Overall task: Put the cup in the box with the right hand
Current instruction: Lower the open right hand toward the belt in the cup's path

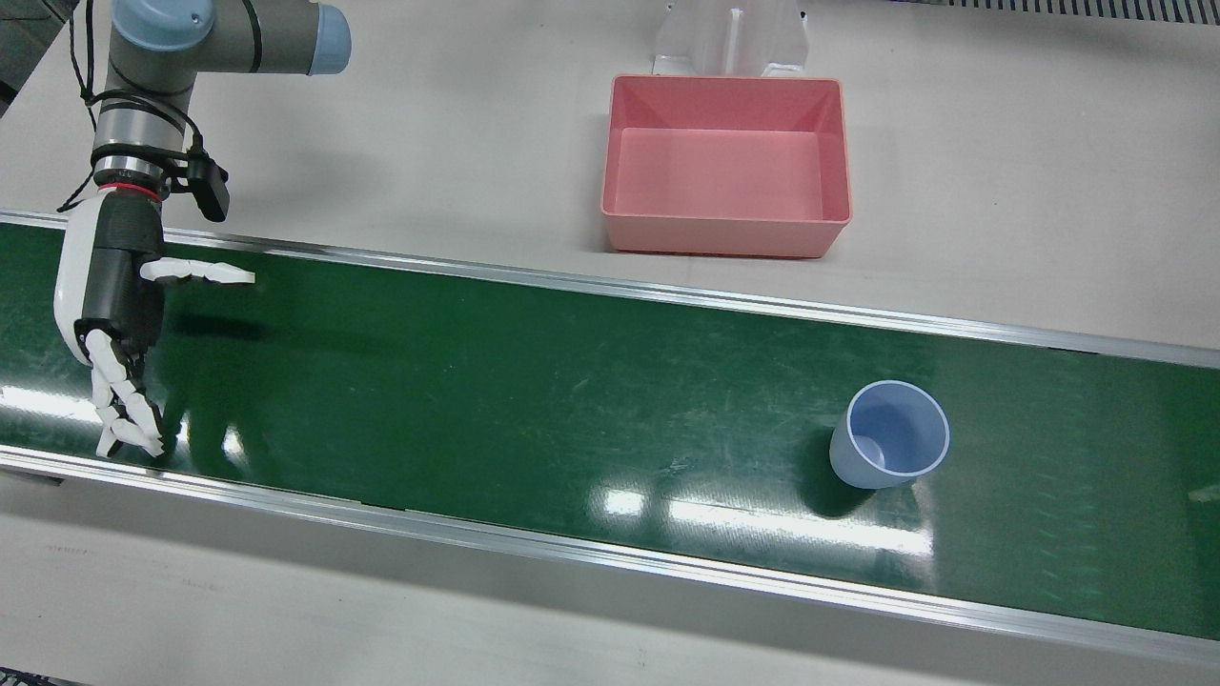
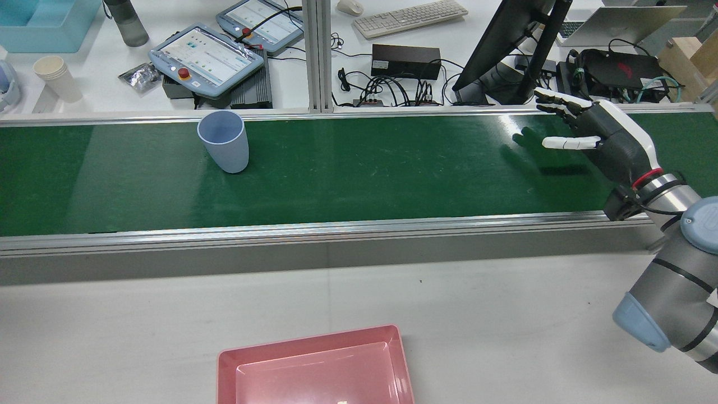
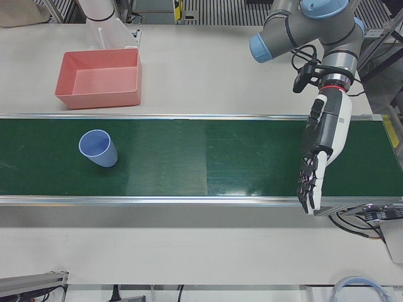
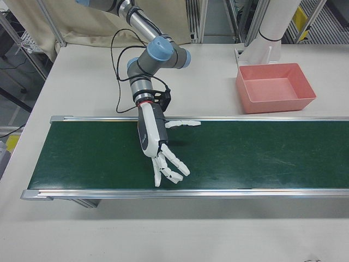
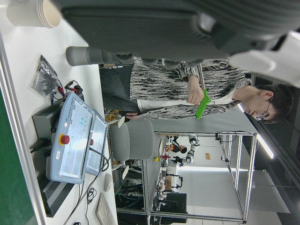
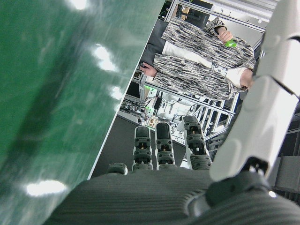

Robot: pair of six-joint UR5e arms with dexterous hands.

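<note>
A light blue cup (image 1: pixel 891 436) (image 2: pixel 224 143) (image 3: pixel 97 148) stands upright on the green conveyor belt (image 1: pixel 524 381), mouth up, with nothing touching it. The pink box (image 1: pixel 724 236) (image 2: pixel 314 365) (image 3: pixel 101 99) (image 4: pixel 275 101) sits empty on the white table behind the belt. My right hand (image 1: pixel 110 305) (image 2: pixel 603 137) (image 4: pixel 155 139) hovers open over the belt's far end, fingers spread, far from the cup. At the opposite end of the belt my left hand (image 3: pixel 321 145) is open too, fingers pointing nearly level toward the operators' edge. The right-front view does not show the cup.
A white pedestal (image 1: pixel 729 38) stands just behind the box. Beyond the belt's operator edge lie teach pendants (image 2: pixel 207 53), a keyboard (image 2: pixel 412 17), a monitor stand, cables and stacked paper cups (image 2: pixel 53 76). A person (image 5: pixel 187 89) in a patterned top stands there.
</note>
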